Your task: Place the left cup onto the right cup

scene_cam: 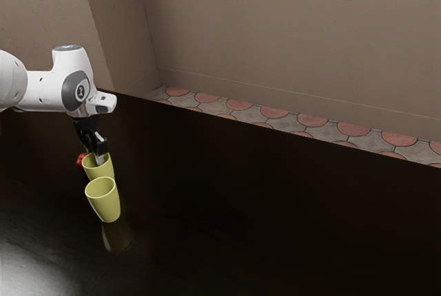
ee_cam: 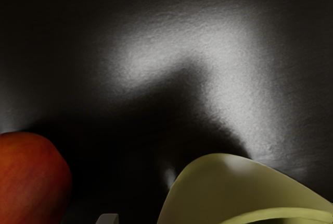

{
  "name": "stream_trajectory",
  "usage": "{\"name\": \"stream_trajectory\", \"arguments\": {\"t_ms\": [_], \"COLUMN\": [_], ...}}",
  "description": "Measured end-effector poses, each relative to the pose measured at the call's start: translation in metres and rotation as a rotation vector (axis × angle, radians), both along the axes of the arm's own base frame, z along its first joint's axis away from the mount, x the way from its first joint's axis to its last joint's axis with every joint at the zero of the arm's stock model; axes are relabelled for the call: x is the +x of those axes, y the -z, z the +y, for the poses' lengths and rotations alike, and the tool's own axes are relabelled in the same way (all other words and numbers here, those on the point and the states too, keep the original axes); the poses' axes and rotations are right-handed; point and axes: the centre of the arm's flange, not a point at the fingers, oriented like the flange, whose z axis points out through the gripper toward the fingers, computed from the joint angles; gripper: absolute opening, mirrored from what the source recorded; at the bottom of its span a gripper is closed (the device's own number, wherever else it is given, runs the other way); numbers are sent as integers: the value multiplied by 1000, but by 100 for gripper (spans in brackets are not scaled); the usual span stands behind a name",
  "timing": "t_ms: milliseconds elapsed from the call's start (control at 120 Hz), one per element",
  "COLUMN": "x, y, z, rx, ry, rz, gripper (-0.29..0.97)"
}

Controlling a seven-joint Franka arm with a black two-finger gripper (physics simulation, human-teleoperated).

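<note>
The gripper (scene_cam: 100, 150) is hanging straight down from the white arm (scene_cam: 41, 89), which is coming in from the exterior view's left. Its black fingers are sitting close together at the rim of the far cup (scene_cam: 95, 169). They seem to be pinching that rim's wall between them, though the dark fingers are blending into the dark table (scene_cam: 262, 199) behind them.

Nearest the camera, the near cup (scene_cam: 103, 199) is standing mouth up on the glossy table, and a faint reflection is showing under its base. Both cups are yellow-green and look alike. The far cup is sitting at about 12 o'clock from the near one, mouth up as well. Its lower part is hiding behind the near cup's rim.

A small red fruit (scene_cam: 81, 160) is lying at about 10 o'clock from the far cup, just beside its rim in the exterior view.

In the wrist view the far cup's (ee_cam: 234, 182) curved rim is showing large under the hand. The red fruit (ee_cam: 28, 177) is lying off to one side of it, apart from it, and a pale sheen is spreading over the table (ee_cam: 182, 52) beyond.

Past the table, at about 1 o'clock from the cups, a floor (scene_cam: 310, 122) of red and grey tiles is running along a plain beige wall (scene_cam: 289, 27).
</note>
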Motion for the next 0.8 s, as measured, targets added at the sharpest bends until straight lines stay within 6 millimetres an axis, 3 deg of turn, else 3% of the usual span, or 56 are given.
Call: {"name": "stream_trajectory", "arguments": {"t_ms": [133,333,583,800], "x": [0,0,6,-2], "y": [0,-9,-53,-101], "z": [0,-4,-33,-46], "rx": [-1,-3,8,12], "ry": [-1,3,51,70], "rz": [1,-14,-76,-138], "gripper": [2,-7,-10,-10]}}
